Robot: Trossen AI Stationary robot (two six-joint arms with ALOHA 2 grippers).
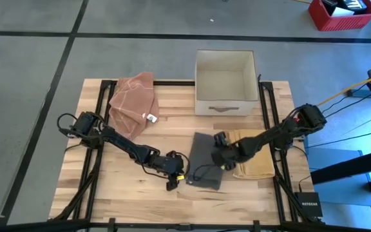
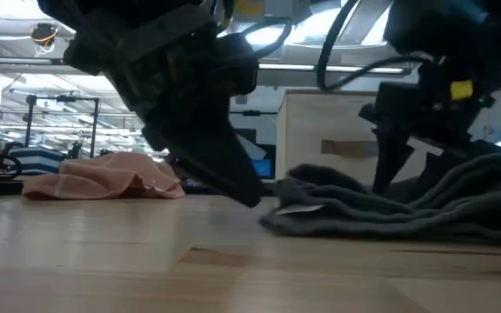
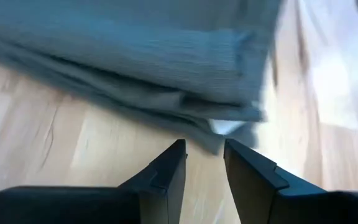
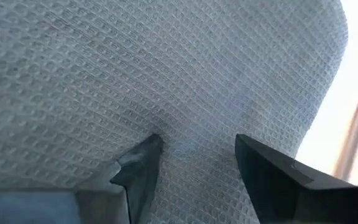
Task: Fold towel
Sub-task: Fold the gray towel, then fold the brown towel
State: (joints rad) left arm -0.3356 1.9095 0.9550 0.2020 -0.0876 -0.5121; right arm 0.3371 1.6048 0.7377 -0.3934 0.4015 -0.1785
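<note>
Wood grain fills the near part of the surface [image 1: 140, 193], bare up to the front edge of the grey towel [image 1: 206, 161]. That towel lies folded in layers near the middle of the surface, a small white tag [image 3: 225, 126] showing at its near corner.

Left gripper [image 1: 174, 182] sits low at the towel's front left corner, its two dark fingers [image 3: 166, 180] parted with a narrow gap and pointing at the folded edge, just short of the cloth and holding nothing. Right gripper [image 1: 219, 156] bears down on the towel's right side; in its wrist view the fingers [image 4: 138, 168] stand well spread with the waffle-weave cloth bulging between them, the tips pressed into the fabric. Whether cloth is actually pinched cannot be told.

Just beside the grey towel on its right lies a yellow cloth [image 1: 256, 161], touching it. Farther back on the left is a crumpled pink towel [image 1: 134, 96]. At the far edge stands an open white box [image 1: 226, 80].
</note>
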